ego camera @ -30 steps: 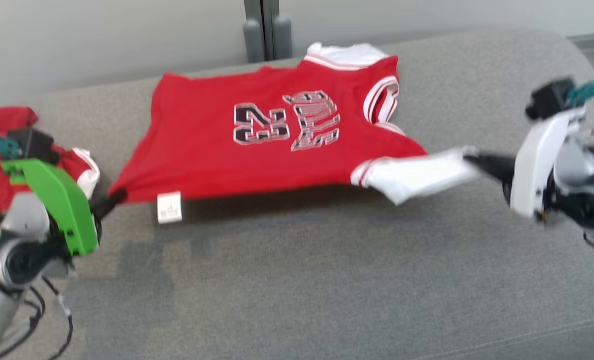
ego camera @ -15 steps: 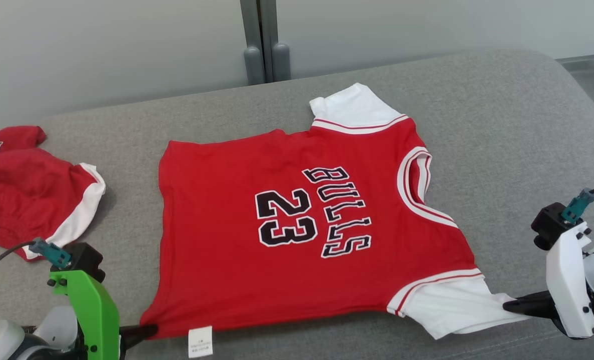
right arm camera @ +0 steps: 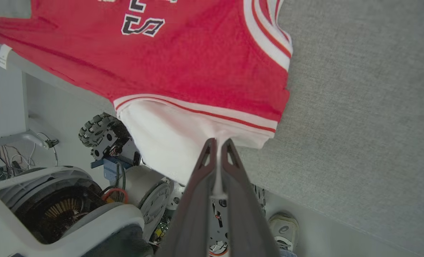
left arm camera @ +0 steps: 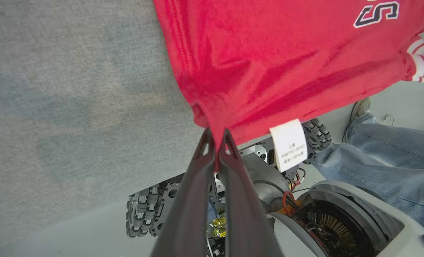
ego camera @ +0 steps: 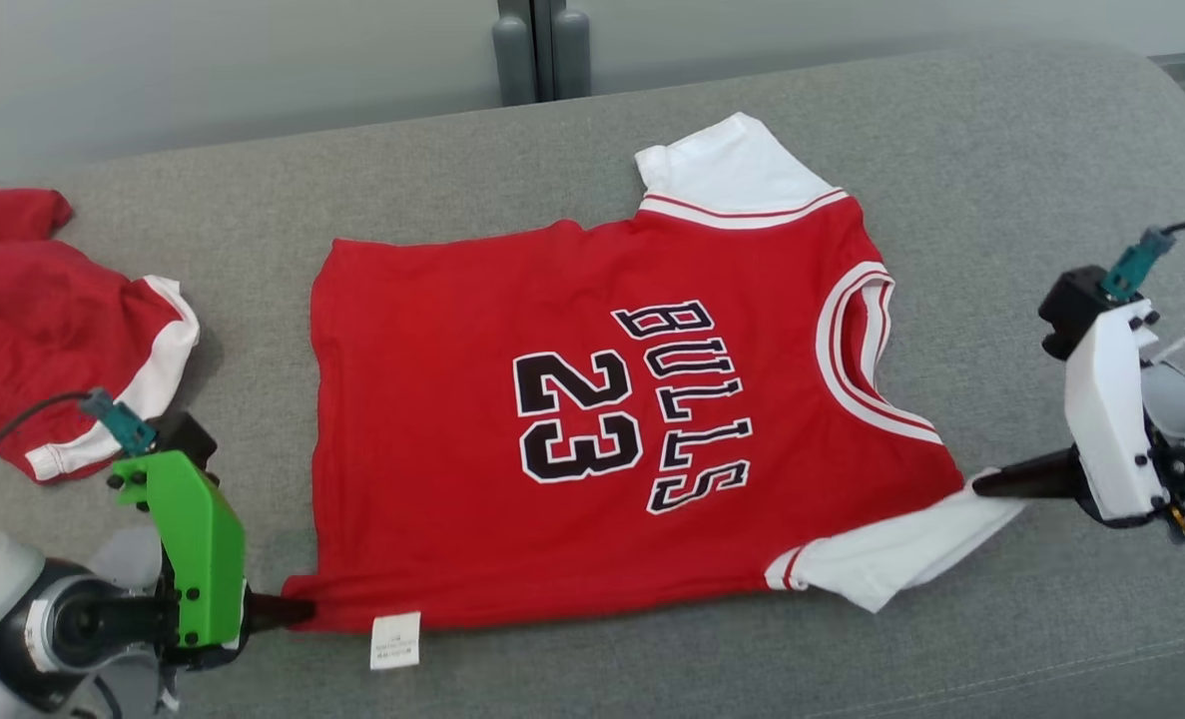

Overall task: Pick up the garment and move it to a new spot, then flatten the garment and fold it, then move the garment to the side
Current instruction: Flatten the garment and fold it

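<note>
Two garments are laid on a grey cushion (ego camera: 1001,130). Red shorts (ego camera: 53,320): heaped far left. Red jersey (ego camera: 592,429): hem corner (ego camera: 324,607) pinched by the left gripper (ego camera: 288,611), body spread flat centrally, white sleeve (ego camera: 891,559) clamped by the right gripper (ego camera: 986,486).

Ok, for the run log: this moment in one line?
jersey spread on cushion | left gripper shut on hem corner | right gripper shut on sleeve

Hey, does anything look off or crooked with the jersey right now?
Slightly. The jersey lies mostly flat, but its near white sleeve is stretched askew by the right gripper, a care label sticks out beside the left gripper, and another red garment sits bunched at the left.
</note>
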Tool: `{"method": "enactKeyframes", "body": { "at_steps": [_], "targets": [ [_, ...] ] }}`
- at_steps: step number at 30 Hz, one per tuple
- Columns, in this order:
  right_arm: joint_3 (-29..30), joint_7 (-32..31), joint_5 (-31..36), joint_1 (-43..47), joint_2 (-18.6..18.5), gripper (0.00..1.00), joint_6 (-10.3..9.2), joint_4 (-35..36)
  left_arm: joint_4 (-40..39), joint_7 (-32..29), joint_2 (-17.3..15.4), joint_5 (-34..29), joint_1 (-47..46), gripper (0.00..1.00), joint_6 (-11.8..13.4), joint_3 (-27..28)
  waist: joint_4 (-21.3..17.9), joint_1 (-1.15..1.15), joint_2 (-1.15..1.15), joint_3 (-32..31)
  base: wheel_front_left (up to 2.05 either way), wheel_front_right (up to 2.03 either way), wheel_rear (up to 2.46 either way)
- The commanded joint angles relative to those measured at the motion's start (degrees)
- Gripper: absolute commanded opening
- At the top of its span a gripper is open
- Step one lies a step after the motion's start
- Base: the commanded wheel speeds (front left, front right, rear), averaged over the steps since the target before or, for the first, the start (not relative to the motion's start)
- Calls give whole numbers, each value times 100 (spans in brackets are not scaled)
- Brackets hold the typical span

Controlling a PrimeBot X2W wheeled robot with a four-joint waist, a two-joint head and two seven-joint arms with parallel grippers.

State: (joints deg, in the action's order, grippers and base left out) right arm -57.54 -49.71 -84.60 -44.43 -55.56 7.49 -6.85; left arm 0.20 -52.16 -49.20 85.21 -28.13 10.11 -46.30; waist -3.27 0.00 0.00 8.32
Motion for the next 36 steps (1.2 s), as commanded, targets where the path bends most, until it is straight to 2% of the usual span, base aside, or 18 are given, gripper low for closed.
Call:
{"method": "enactKeyframes", "body": {
  "at_steps": [1,7,12,18,23,24,25,31,33,36],
  "targets": [
    [54,-118,-19,-131,140,0,0,-247,160,-134,107,50,-227,0,59,1,45,0,0,151,0,0,0],
    [218,-455,291,-687,726,0,0,-1308,738,-461,486,117,-838,0,161,53,73,0,0,423,0,0,0],
    [446,-427,508,-1087,1222,0,0,-2069,1093,-551,685,67,-1204,0,165,89,54,0,0,609,0,0,0],
    [683,-291,755,-1424,1723,0,0,-2764,1465,-473,919,41,-1441,0,86,140,29,0,0,703,0,0,0],
    [851,55,976,-1549,2068,0,0,-3169,1785,-201,1092,-20,-1523,0,-72,220,16,0,0,675,0,0,0],
    [886,162,1020,-1559,2115,30,0,-3237,1840,-164,1121,-37,-1522,44,-101,216,15,0,0,654,0,0,0],
    [898,274,1072,-1542,2182,99,0,-3309,1890,-147,1155,-68,-1503,100,-162,180,14,0,0,613,0,0,0],
    [1026,1310,1428,-1321,2356,100,0,-3224,2063,254,1200,-156,-1354,100,-510,277,38,0,0,258,0,0,0],
    [1164,1877,1504,-1195,2364,100,0,-3104,2059,577,1189,-242,-1270,100,-672,338,33,0,0,105,0,0,0],
    [1353,3071,1822,-938,2368,100,0,-2927,1995,1453,1172,-562,-1141,100,-939,503,15,0,0,-130,0,0,0]
  ]
}}
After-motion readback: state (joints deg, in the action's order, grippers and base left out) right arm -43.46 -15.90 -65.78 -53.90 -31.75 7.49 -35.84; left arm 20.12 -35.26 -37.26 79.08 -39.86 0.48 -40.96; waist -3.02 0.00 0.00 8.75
